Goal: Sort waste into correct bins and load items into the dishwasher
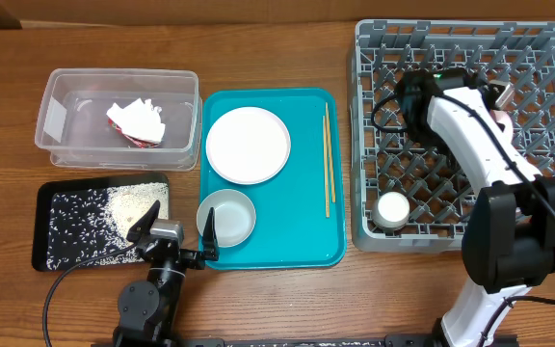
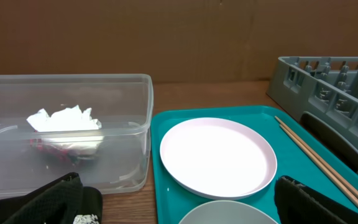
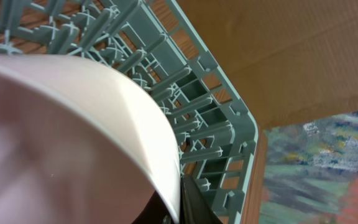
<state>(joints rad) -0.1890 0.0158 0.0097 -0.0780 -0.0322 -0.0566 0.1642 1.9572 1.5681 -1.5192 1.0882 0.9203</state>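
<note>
**Pink bowl [image 3: 73, 137] is gripped over the rack, other jaws are left gaping**

The bowl is pinched by its rim in the right arm's [image 1: 470, 130] jaws, with the grey dish rack [image 3: 229, 106] spread out just below them and the white cup [image 1: 391, 209] sat in it well back toward that arm's base. The left arm's [image 1: 150, 301] jaws are splayed wide with nothing held, well above the bench [image 1: 277, 48]. The greyish-white bowl [image 1: 227, 217] is parked just ahead of them on the teal tray [image 1: 297, 226], plate [image 1: 248, 145] beyond it, chopsticks [image 1: 327, 159] further right. Rice [image 1: 128, 217] is heaped on the black tray [image 1: 42, 226] beside their left finger. Napkin [image 2: 67, 121] and wrapper [image 2: 45, 148] are seen in the clear tub [image 1: 85, 96], ahead-left.
</note>
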